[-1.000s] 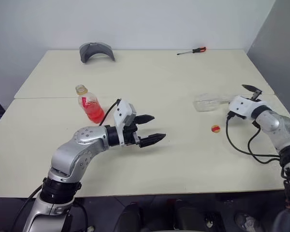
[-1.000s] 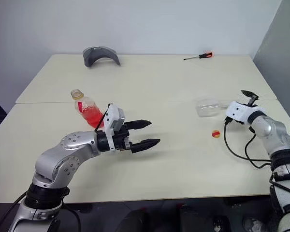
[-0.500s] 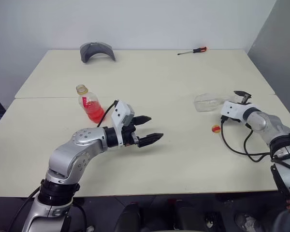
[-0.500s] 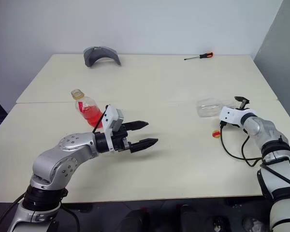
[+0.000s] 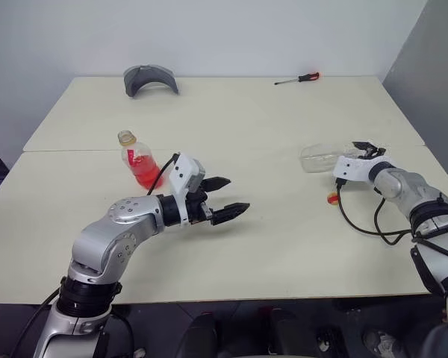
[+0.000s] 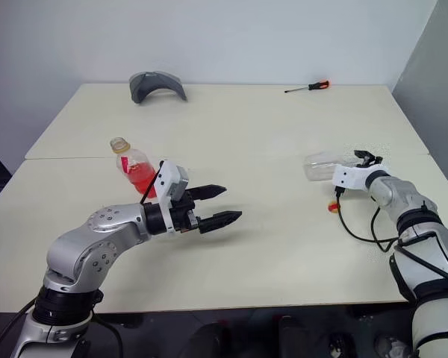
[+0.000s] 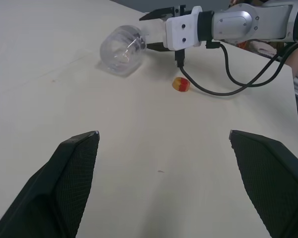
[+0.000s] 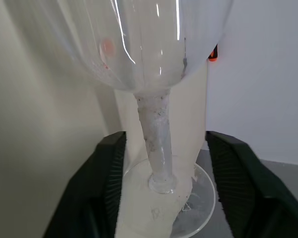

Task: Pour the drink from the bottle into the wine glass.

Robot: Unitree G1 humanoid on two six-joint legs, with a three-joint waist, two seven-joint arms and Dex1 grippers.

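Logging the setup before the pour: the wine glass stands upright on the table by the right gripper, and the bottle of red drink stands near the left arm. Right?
Not quite. The wine glass lies on its side on the table, its stem toward the right gripper, as the left eye view shows. The bottle of red drink does stand near the left arm.

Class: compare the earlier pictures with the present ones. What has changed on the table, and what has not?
The right claw has moved in over the stem of the wine glass, which lies on its side, and its fingers are closing around it. The left claw, bottle, small cap and screwdriver stayed put.
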